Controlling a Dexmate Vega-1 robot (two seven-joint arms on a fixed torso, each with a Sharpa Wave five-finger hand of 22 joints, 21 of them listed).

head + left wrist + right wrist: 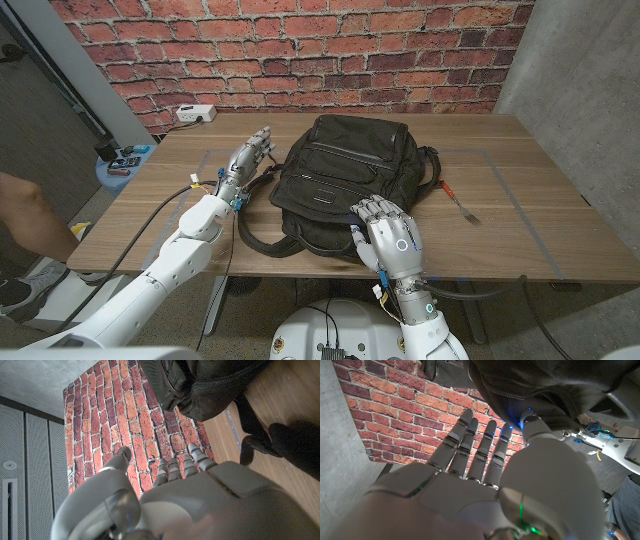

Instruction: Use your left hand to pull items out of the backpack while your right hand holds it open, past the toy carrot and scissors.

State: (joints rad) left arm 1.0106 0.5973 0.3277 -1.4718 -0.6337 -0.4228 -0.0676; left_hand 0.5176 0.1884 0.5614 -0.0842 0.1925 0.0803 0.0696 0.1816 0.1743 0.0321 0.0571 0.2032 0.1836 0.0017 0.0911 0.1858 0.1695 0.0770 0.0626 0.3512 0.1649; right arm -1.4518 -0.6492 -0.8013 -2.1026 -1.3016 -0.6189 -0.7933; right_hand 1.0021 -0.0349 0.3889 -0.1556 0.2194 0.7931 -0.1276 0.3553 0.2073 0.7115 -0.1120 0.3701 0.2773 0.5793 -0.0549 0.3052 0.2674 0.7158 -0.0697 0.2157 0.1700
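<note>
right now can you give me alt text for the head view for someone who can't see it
A black backpack lies on a wooden table in front of a brick wall, with the robot's right hand resting on its near edge. The left hand hovers open beside the bag's left side, and a small tool lies to the right.

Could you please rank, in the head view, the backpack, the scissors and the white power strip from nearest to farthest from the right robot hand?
From the right robot hand:
1. Backpack: under its fingertips, mid-table.
2. Scissors: on the table, to the backpack's right.
3. White power strip: at the far left corner.
</note>
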